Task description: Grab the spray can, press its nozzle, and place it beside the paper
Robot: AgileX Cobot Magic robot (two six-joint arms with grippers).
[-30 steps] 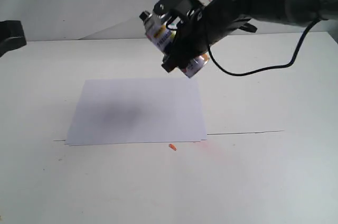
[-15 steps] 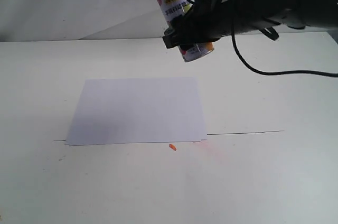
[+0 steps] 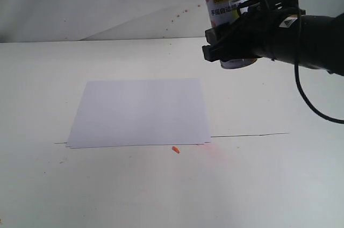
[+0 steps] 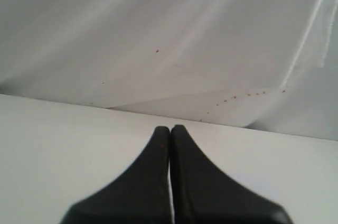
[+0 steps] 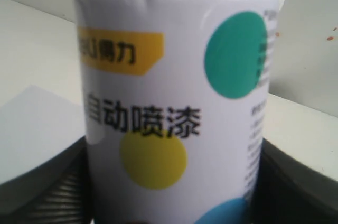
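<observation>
exterior view shows us our right end effector (image 3: 241, 38) pinching the spray can (image 3: 219, 7), which sits upright between its fingers, lifted off the tabletop (image 3: 269, 179), up beyond the far right corner of the paper (image 3: 141, 111). our left end effector (image 4: 170, 147) is pressed together.
</observation>
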